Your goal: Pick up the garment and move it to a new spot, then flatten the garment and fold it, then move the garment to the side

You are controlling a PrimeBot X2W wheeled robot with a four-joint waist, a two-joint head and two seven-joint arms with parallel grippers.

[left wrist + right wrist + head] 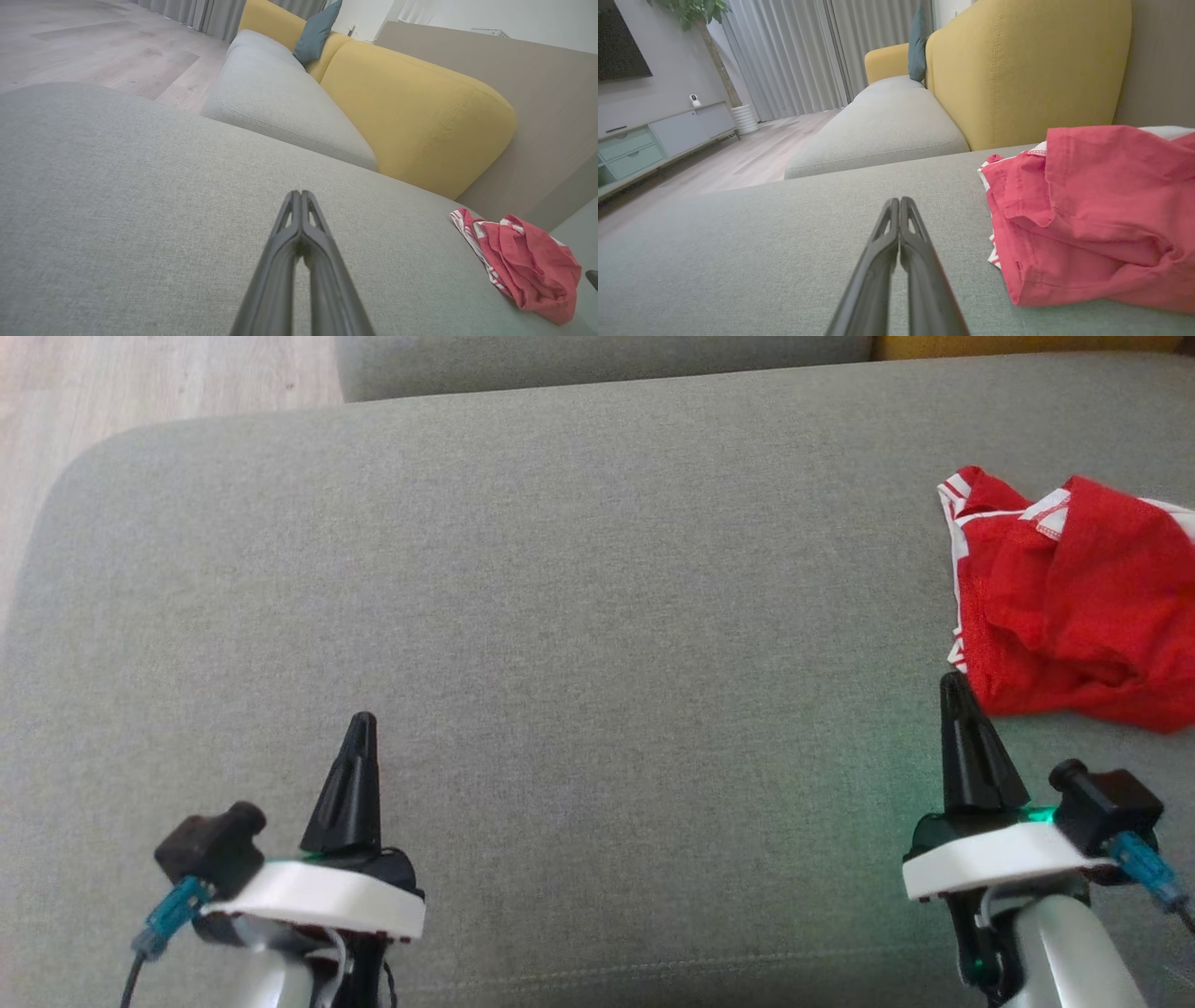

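A red garment point(1074, 602) with white trim lies crumpled at the right edge of a grey sofa cushion point(560, 597). It appears small at the lower right in the left wrist view point(523, 263) and large at the right in the right wrist view point(1087, 210). My left gripper point(362, 721) hovers over the cushion's near left part, shut with nothing in it, tips together point(300, 193). My right gripper point(952, 679) is shut and empty too, its tip just left of the garment's near edge, fingertips pressed together point(899, 200).
Beyond the cushion stands another grey seat point(280, 102) with yellow backrests point(411, 107) and a teal pillow point(315, 32). Wooden floor point(56, 401) lies past the cushion's far left corner. A TV cabinet point(649, 140) and a potted plant point(714, 56) stand far off.
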